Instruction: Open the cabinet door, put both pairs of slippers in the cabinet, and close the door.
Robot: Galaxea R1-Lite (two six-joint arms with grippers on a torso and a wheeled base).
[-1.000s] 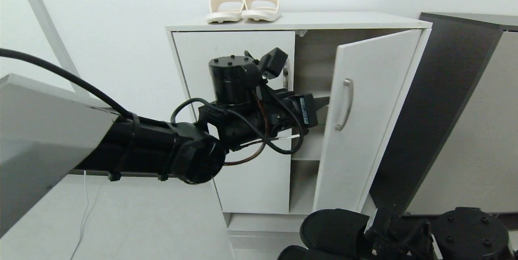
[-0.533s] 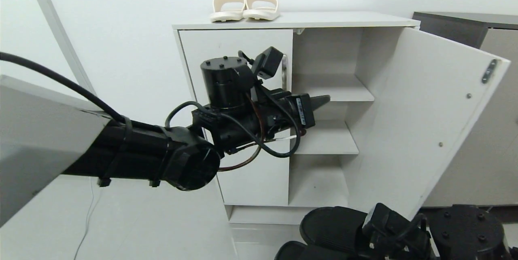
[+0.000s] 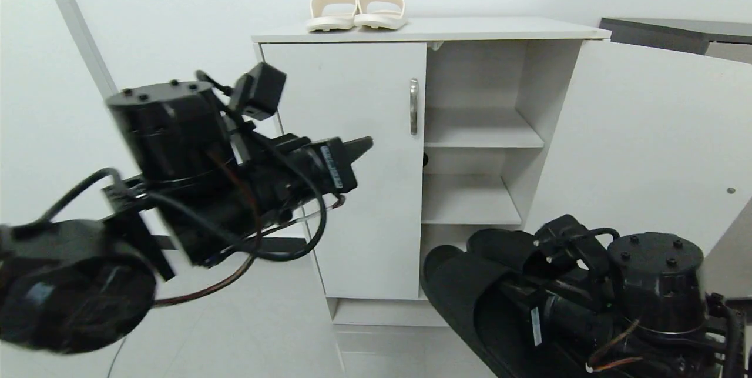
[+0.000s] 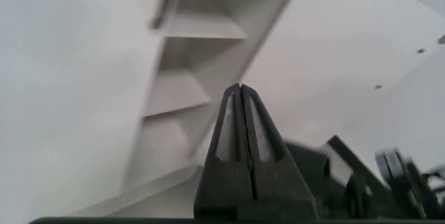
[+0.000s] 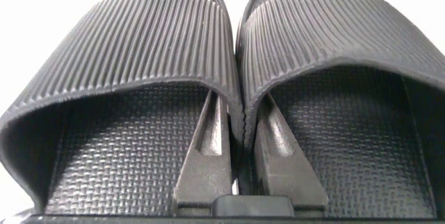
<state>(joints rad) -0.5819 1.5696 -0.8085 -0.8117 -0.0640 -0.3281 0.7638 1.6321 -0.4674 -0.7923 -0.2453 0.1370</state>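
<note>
Cabinet (image 3: 499, 28) right door (image 3: 646, 131) wide open, cream slippers (image 3: 356, 10) on cabinet top, right gripper (image 5: 240, 106) clamped on black slippers (image 3: 464, 290) low before cabinet's shelves, left gripper (image 3: 361, 146) fingers together, before cabinet's closed door

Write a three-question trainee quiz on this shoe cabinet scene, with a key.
1. True or false: the right door stands open.
2. Where do the cream slippers lie? A) on top of the cabinet; B) on the middle shelf; C) on the floor.
3. Fill in: the right end effector is shut on the pair of ____ slippers.

Key: 1. True. 2. A. 3. black: it holds the black slippers, one finger inside each strap.
</note>
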